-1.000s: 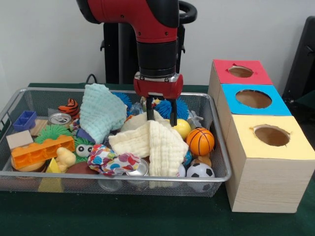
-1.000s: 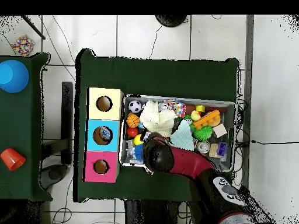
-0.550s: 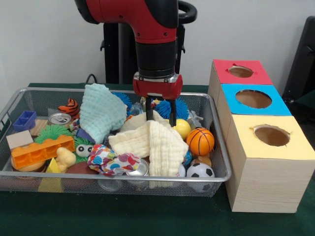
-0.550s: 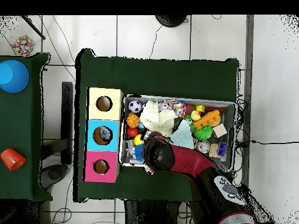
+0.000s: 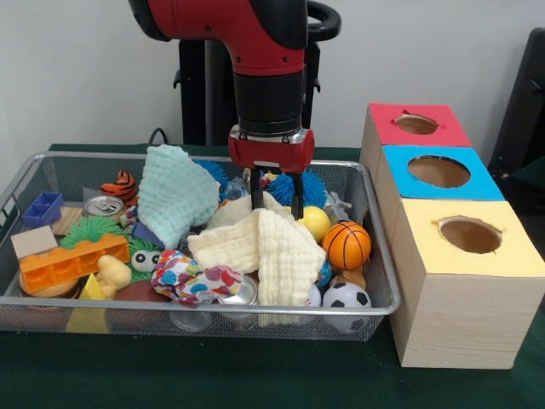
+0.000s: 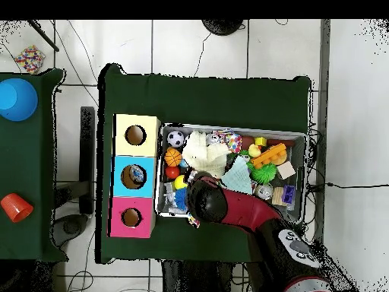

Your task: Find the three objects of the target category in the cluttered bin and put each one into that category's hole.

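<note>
Balls, going by the basketball (image 5: 346, 244), the soccer ball (image 5: 346, 297) and the yellow ball (image 5: 315, 222) lying at the box end of the wire bin (image 5: 381, 281), are looking like one candidate for the target category, though the task sentence is not naming it and nothing in view is settling the matter. The gripper (image 5: 276, 194) is hanging over the middle of the bin with its two dark fingers standing apart and nothing between them, their tips sitting at the upper edge of the cream cloth (image 5: 260, 248), with a blue spiky toy (image 5: 313, 187) just behind. The yellow ball is lying just beside the finger nearer the boxes, almost wholly uncovered by that cloth. The mint cloth (image 5: 174, 194) is draped over the clutter on the other side. The step in hand is appearing to be the search and approach, not a carry, since nothing is being held. The three boxes, red (image 5: 416, 124), blue (image 5: 438, 171) and yellow (image 5: 470, 234), are standing beside the bin; from overhead the blue hole is showing something inside. The next move is calling for a short descent and a closing on one chosen object, clear of the cloth.
</note>
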{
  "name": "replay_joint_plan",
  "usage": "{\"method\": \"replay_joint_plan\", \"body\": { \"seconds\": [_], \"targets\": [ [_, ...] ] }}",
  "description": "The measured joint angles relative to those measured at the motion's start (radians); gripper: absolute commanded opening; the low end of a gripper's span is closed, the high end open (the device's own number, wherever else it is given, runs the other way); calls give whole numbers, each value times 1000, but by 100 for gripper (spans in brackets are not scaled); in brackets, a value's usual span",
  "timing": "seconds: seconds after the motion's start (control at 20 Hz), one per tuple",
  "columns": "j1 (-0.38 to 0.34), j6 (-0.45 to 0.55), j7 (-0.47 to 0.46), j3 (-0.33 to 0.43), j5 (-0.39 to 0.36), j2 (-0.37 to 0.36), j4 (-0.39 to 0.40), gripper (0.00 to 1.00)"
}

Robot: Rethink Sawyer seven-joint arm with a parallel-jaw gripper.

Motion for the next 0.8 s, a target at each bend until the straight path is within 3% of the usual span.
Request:
{"method": "replay_joint_plan", "body": {
  "seconds": [0.8],
  "targets": [
    [7, 10, 0, -10, 0, 0, -12, 100]
  ]
}}
